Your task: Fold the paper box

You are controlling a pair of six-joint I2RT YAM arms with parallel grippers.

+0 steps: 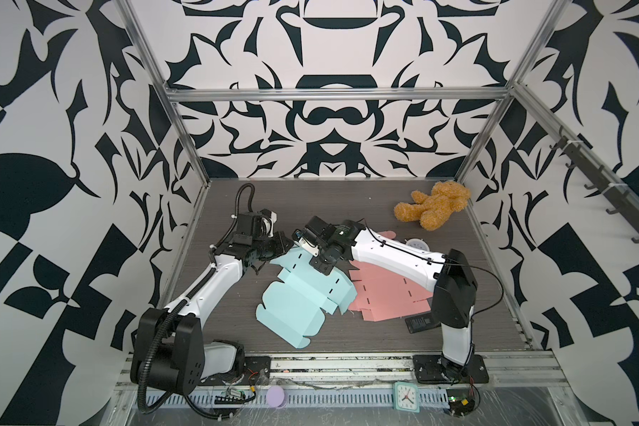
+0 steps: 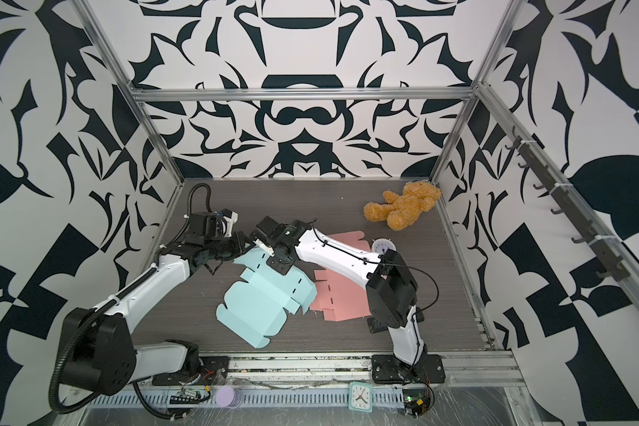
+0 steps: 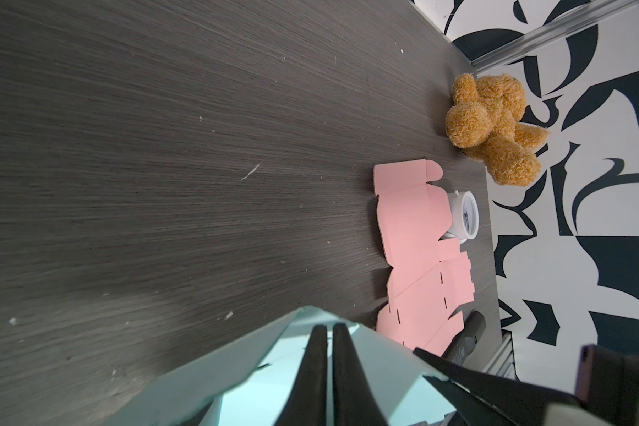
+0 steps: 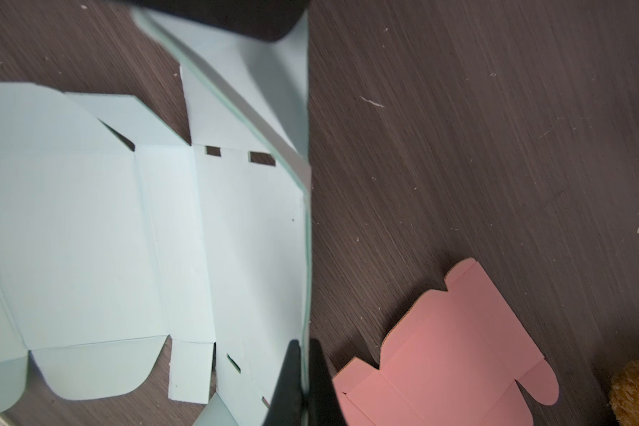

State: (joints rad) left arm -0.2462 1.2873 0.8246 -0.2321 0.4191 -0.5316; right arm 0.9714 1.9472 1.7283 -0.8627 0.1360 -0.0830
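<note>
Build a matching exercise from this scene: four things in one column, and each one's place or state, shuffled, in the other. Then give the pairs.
Things
1. teddy bear
2. pink box blank
3. light blue box blank
4. square clock

Places or states
A. edge pinched in the right gripper
B. on the front rail, off the tabletop
C. far right corner of the table
D. lying on the table, partly under the right arm

Pairs: 1-C, 2-D, 3-A, 4-B
</note>
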